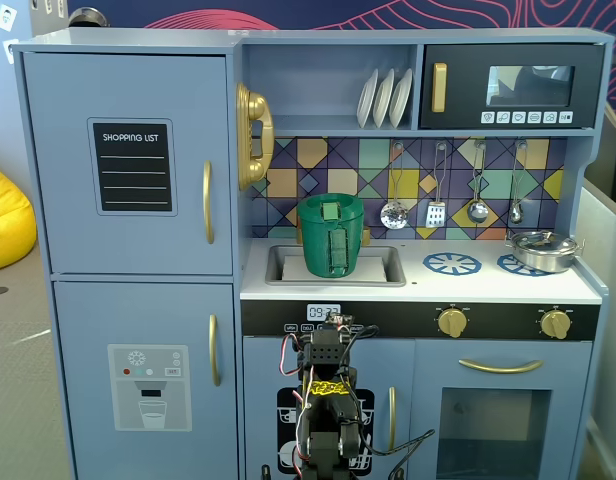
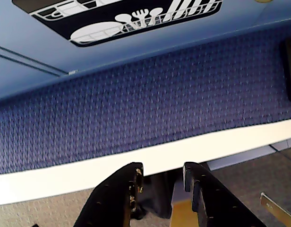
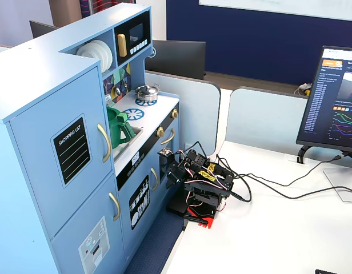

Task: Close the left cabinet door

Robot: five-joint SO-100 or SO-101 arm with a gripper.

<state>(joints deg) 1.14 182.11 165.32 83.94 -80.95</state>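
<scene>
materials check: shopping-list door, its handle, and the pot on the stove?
The left cabinet door: looks like painted wood or fibreboard, matte light blue, flat with a thick edge; the black panel reads as chalkboard or a print. Its handle: gold, slightly glossy, so either painted plastic or metal. The pot: mirror-bright silver, likely thin metal, possibly chromed plastic.

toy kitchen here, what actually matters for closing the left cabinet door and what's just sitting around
Part of the job:
left cabinet door, its gold handle
gripper, jaws slightly apart, holding nothing

Just there:
green pitcher
plates
silver pot
microwave door
monitor
</scene>
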